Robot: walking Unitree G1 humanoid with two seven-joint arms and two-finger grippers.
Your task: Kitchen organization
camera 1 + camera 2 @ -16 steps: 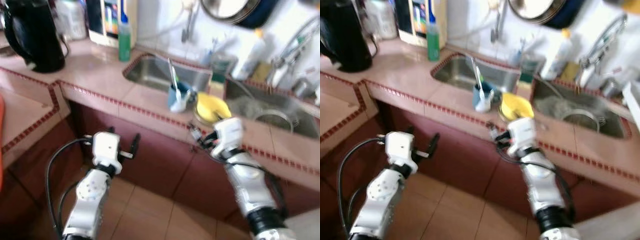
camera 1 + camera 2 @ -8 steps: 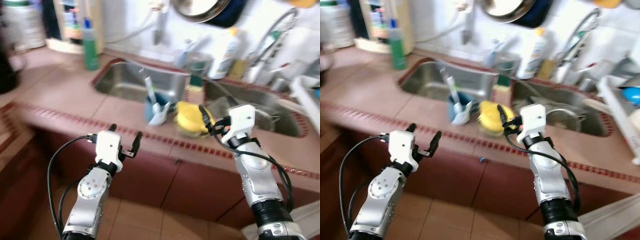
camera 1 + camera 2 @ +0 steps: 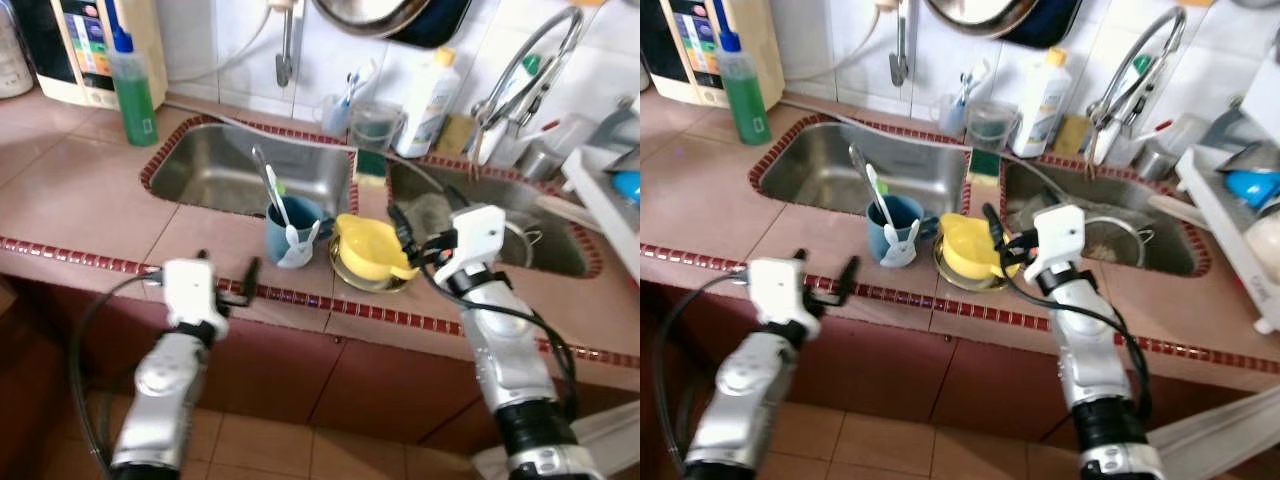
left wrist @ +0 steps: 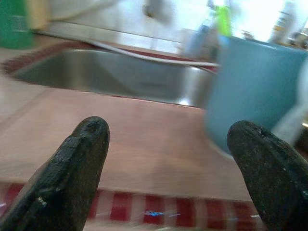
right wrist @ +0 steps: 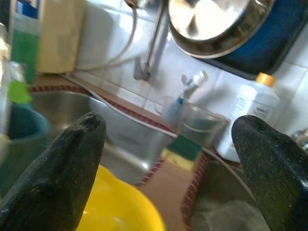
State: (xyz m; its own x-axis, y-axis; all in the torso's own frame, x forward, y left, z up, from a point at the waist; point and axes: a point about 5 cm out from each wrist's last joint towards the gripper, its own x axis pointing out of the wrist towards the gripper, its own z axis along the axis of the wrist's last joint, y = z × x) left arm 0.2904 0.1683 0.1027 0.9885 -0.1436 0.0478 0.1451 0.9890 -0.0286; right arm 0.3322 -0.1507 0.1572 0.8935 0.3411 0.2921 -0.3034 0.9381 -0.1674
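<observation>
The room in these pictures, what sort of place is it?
Most likely a home kitchen: a tiled counter with a double steel sink, a tap, and a dish soap bottle.

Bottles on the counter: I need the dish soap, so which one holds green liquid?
The clear bottle with green liquid and blue cap at the far left; the white plastic bottle with yellow cap stands by the tap.

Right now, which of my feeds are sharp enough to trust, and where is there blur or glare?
Head views: mostly sharp; blue mug and yellow bowl read clearly, left gripper slightly smeared. Left wrist view: soft throughout, the mug blurred, washed-out brightness at the back. Right wrist view: hanging pan glares, bowl edge out of focus.
</observation>
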